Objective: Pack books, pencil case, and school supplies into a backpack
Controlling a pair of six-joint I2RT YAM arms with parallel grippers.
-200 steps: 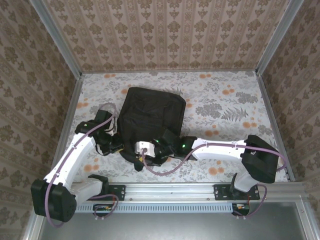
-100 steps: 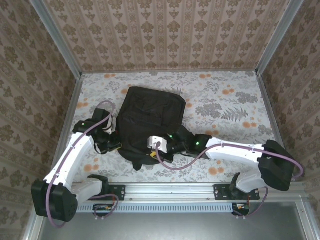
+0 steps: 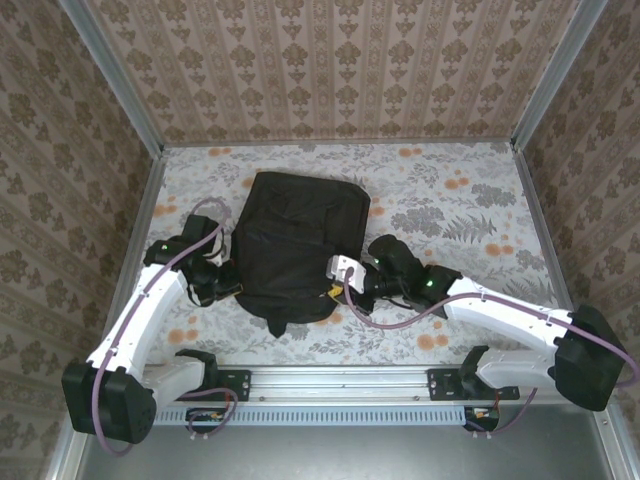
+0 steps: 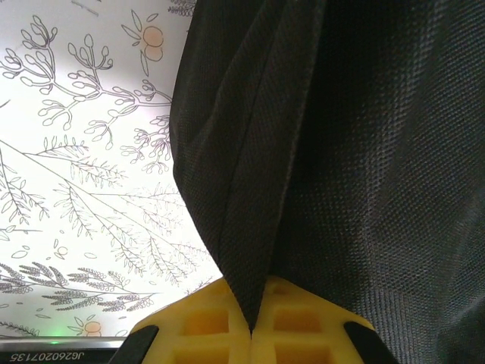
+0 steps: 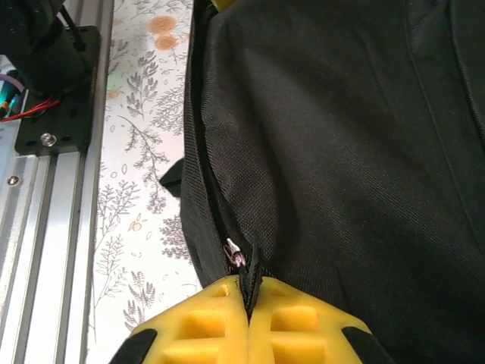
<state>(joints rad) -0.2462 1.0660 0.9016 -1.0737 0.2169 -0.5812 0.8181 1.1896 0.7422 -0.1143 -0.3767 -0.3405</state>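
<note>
The black backpack (image 3: 295, 240) lies flat in the middle of the floral table. My left gripper (image 3: 233, 288) is at its left edge; the left wrist view has the yellow jaws (image 4: 254, 330) shut on a fold of the black fabric (image 4: 250, 189). At the bag's near right edge, my right gripper (image 3: 331, 290) is shut (image 5: 246, 299) on the black zip pull, just behind the silver zip slider (image 5: 235, 250). The zip line (image 5: 204, 144) runs away along the bag's side. The books, pencil case and school supplies are hidden.
The aluminium rail (image 3: 340, 383) with both arm bases runs along the near edge, close to the bag's bottom strap (image 3: 280, 325). Patterned walls close off the left, back and right. Open floral tabletop (image 3: 460, 210) lies right of the bag.
My right gripper has moved right along the backpack's near edge, still shut on the zip pull, and its arm has drawn back. The left gripper has kept its hold and barely moved.
</note>
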